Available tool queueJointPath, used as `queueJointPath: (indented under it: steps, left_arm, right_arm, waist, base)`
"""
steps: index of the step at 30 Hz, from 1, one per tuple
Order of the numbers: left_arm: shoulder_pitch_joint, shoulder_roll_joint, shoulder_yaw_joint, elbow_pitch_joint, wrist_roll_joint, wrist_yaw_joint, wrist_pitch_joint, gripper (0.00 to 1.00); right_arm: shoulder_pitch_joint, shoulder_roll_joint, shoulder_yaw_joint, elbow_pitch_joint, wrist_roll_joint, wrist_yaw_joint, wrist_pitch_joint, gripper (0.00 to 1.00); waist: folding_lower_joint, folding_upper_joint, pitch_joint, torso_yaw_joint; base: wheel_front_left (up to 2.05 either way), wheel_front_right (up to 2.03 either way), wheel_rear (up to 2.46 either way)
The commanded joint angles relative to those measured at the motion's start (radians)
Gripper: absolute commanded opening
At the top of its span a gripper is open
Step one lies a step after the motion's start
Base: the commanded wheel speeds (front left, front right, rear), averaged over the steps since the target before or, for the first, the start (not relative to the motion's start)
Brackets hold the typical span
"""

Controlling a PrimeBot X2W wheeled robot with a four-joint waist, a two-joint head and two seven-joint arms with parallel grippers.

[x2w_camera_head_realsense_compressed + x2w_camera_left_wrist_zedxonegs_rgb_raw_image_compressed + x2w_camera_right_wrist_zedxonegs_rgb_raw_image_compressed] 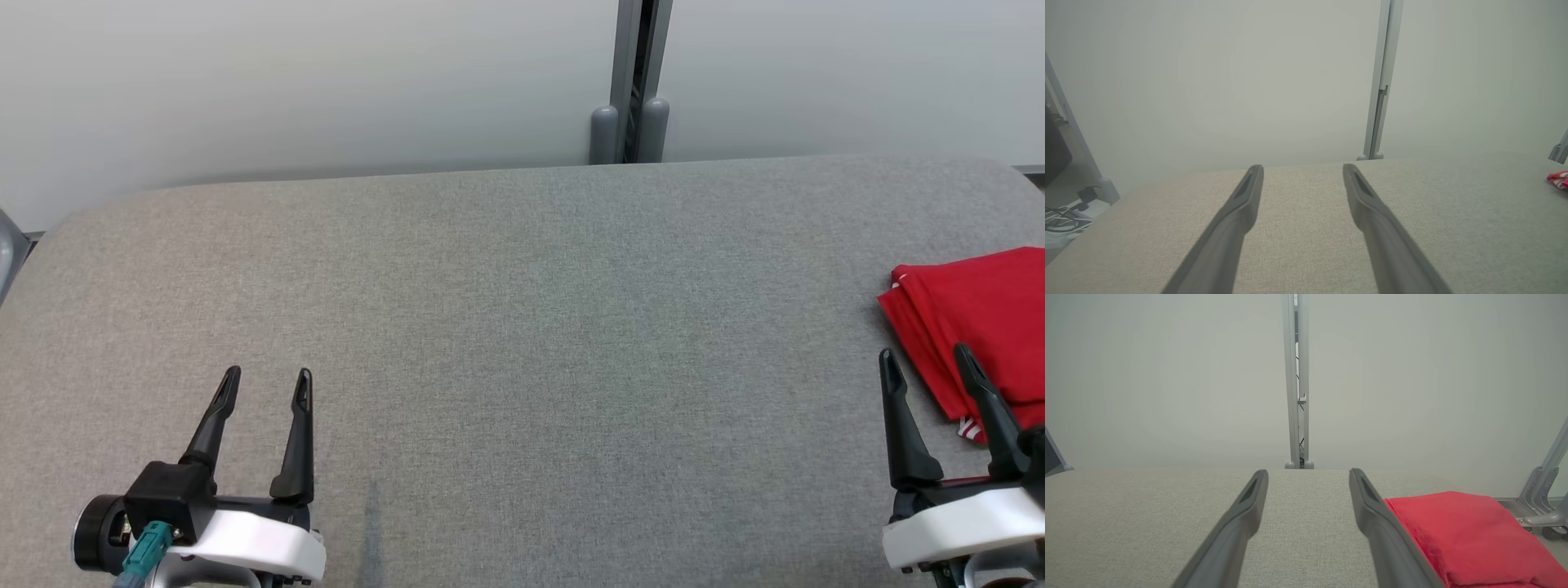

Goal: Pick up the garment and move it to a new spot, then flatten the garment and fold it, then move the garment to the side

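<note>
Lower left: left gripper (269, 371), fingers spread wide, nothing between them, over grey fabric tabletop (522, 286). Lower right: right gripper (924, 351), also wide, empty. Right edge, mid-height: red garment (980, 318), folded, lying flat on tabletop, just beside right gripper's outer finger; contact unclear. White print at garment's lower edge, too small to read.

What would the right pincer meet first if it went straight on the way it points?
Probably nothing near: ahead of the right pincer is bare grey tabletop, then the post by the wall. The red garment beside one finger might get brushed; depth unclear.
</note>
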Motion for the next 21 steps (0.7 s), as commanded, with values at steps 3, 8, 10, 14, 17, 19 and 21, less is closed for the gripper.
queueJointPath:
  steps: [3,8,10,14,17,19,21]
  left_arm:
    - [0.012,0.006,0.002,0.002,-0.011,0.0,0.003,1.0]
    - [0.022,0.009,0.003,0.004,-0.019,0.006,0.008,1.0]
    - [0.023,0.012,0.004,0.004,-0.021,0.008,0.009,1.0]
    - [0.021,0.015,0.007,0.007,-0.023,0.011,0.009,1.0]
    - [0.022,0.017,0.009,0.012,-0.027,0.015,0.01,1.0]
    - [0.022,0.018,0.008,0.014,-0.029,0.017,0.009,1.0]
    - [0.023,0.018,0.007,0.015,-0.032,0.018,0.01,1.0]
  right_arm:
    - [0.025,0.002,-0.004,-0.02,0.019,0.0,0.01,1.0]
    - [0.04,0.005,0.005,-0.04,0.031,0.0,0.019,1.0]
    - [0.043,0.005,0.007,-0.046,0.034,0.0,0.022,1.0]
    - [0.042,0.005,0.01,-0.053,0.036,0.0,0.025,1.0]
    - [0.045,0.006,0.012,-0.054,0.046,0.0,0.024,1.0]
    - [0.046,0.006,0.013,-0.055,0.048,0.0,0.023,1.0]
    - [0.048,0.006,0.014,-0.055,0.053,0.0,0.023,1.0]
  waist:
    - [0.0,0.0,-0.013,0.001]
    - [0.0,0.0,-0.019,-0.001]
    - [0.0,0.0,-0.019,-0.002]
    - [0.0,0.0,-0.015,-0.004]
    - [0.0,0.0,-0.014,-0.005]
    - [0.0,0.0,-0.014,-0.005]
    - [0.0,0.0,-0.015,-0.005]
  base:
    - [0.0,0.0,0.0]
    - [0.0,0.0,0.0]
    - [0.0,0.0,0.0]
    - [0.0,0.0,0.0]
    - [0.0,0.0,0.0]
    - [0.0,0.0,0.0]
    - [0.0,0.0,0.0]
